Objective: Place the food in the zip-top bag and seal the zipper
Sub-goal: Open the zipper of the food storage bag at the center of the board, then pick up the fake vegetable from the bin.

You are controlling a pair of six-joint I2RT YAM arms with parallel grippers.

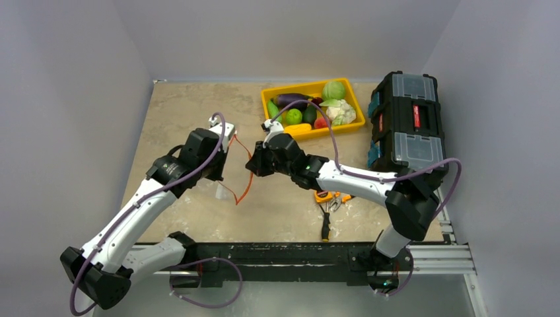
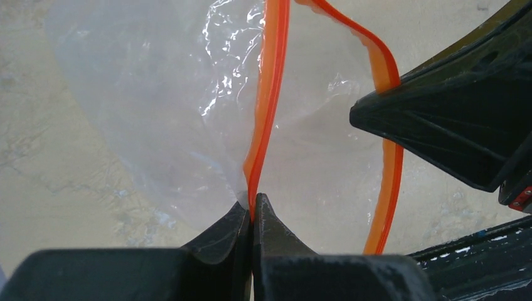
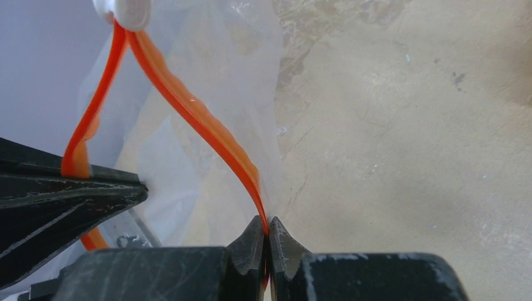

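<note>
Both zipper [image 2: 270, 94] lips are clenched, by left end effector [image 2: 253, 210] and right end effector [image 3: 266, 229]. Bag [image 2: 157, 113] open, empty; food [image 1: 340, 111] in tray [image 1: 294, 85].

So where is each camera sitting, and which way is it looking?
Top external: high above and behind the arms, looking down at the table; the left arm and right arm show whole.
Left wrist: on the left arm, looking along the left hand, shut on the orange zipper.
Right wrist: on the right arm, looking along the right hand, pinching the zipper's other strip.
Shared: both wrist views show the clear zip-top bag, and each catches the other hand's black tip.
</note>
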